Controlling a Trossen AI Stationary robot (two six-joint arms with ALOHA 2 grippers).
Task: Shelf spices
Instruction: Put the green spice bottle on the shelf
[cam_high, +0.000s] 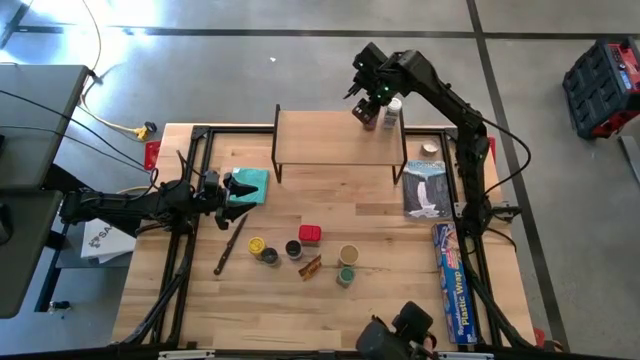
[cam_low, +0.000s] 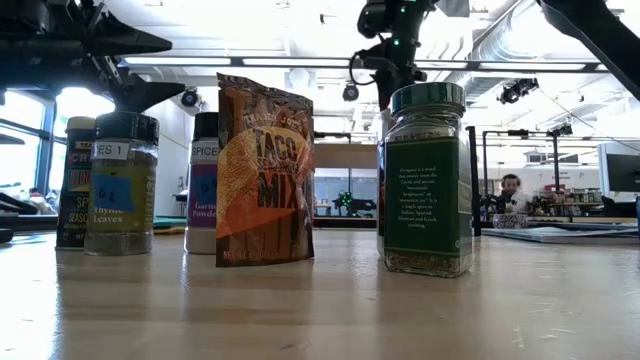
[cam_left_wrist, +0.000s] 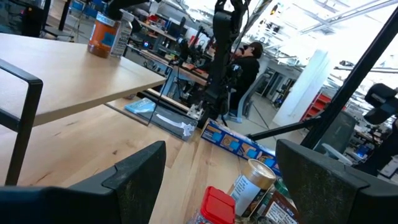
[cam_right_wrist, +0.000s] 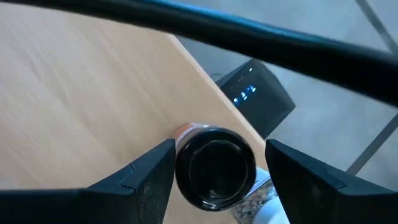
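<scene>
The shelf (cam_high: 320, 140) stands at the table's far middle. On its far right corner stand a black-lidded jar with an orange label (cam_right_wrist: 214, 168) and a white-lidded jar (cam_high: 394, 108). My right gripper (cam_high: 366, 100) hangs open above that corner, its fingers (cam_right_wrist: 146, 177) on either side of the black lid, with a gap showing. My left gripper (cam_high: 236, 188) waits open at the table's left, beside the teal cloth. Yellow-lidded (cam_high: 257, 245), black-lidded (cam_high: 270, 256), dark-lidded (cam_high: 294, 249), tan-lidded (cam_high: 349, 254) and green-lidded (cam_high: 345, 275) jars, the red box (cam_high: 310, 234) and the brown-orange packet (cam_high: 311, 267) stand near the table's near middle.
A teal cloth (cam_high: 251, 185) lies left of the shelf, a dark knife-like tool (cam_high: 230, 246) near the jars. A long blue plastic-wrap box (cam_high: 452, 282) and a flat package (cam_high: 428, 190) lie along the right edge. A person sits far behind the table (cam_left_wrist: 247, 59).
</scene>
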